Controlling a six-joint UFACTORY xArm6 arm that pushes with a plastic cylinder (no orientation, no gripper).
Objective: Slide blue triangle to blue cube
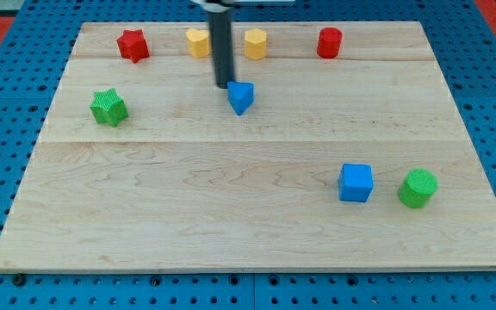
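My tip sits at the upper left shoulder of the blue triangle, touching it or very nearly so; I cannot tell which from this view. There is no hand on this rig to be wide, narrow or holding anything, only the bare rod, so all I can do is push.

The blue cube lies well away from my tip, toward the view's lower right, with a green cylinder just past it on the far side. Between triangle and cube the bench is bare wood.

I judge the triangle to be light and rigid, and likely to slide easily on the smooth boards. Its slanted faces are the worry: a push landing off centre will probably spin it or let it slip off the rod. I would press on the face turned away from the cube, through the block's middle, and correct as it drifts.

Behind my tip, toward the view's top, stand two yellow blocks, a red star-like block and a red cylinder. A green star-like block sits off to the view's left. None is in the path.
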